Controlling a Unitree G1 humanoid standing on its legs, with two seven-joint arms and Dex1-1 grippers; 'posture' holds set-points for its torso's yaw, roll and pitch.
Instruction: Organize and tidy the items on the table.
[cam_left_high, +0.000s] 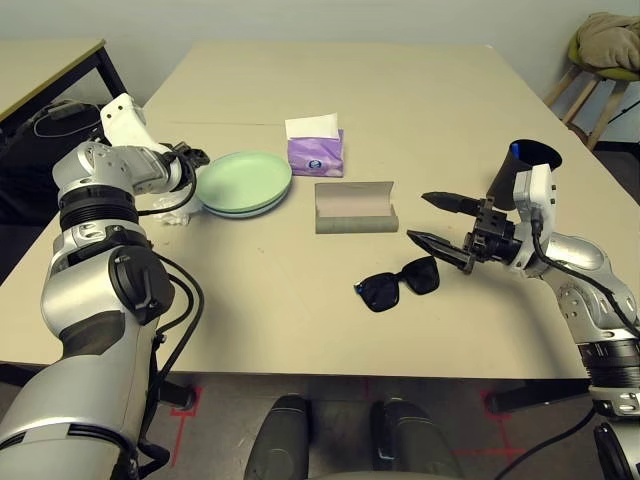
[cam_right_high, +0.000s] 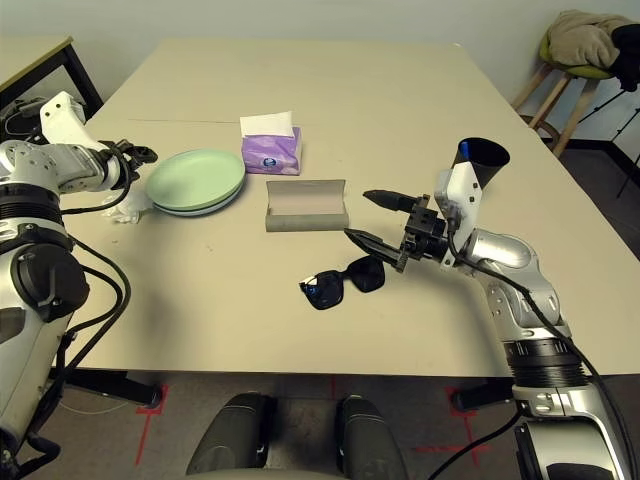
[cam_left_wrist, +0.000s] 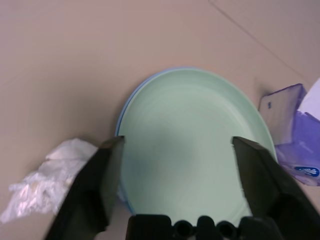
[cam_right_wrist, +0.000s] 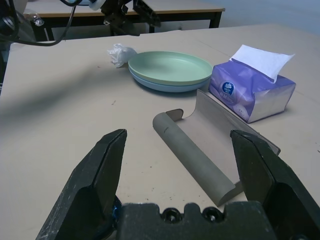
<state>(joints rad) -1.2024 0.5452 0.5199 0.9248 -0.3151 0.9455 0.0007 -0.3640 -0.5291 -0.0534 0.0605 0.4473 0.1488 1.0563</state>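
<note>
Two plates sit stacked toward our left on the large, plain light beige table (cam_left_high: 330, 90): the round light green plate (cam_left_high: 243, 180) lies on top of the round light blue plate (cam_left_high: 250, 213), whose edge peeks out beneath. Above them our left gripper (cam_left_wrist: 177, 140) is released, its black fingers spread wide with nothing between them. We see the crumpled white tissue (cam_left_wrist: 55, 182) just beside the stack, on its outer left side, and the purple tissue box (cam_left_high: 316, 156) with a white sheet standing out of its top just to the stack's right. Near the middle lies the grey oblong glasses case (cam_left_high: 356, 222), open and empty, and the black sunglasses (cam_left_high: 380, 292) rest nearer to us, slightly right of it. Our right gripper (cam_left_high: 418, 216) is released too, fingers parted and grasping nothing, to the right of the case. Beyond our right wrist stands the flared black cup (cam_left_high: 545, 152), with something blue visible inside.
</note>
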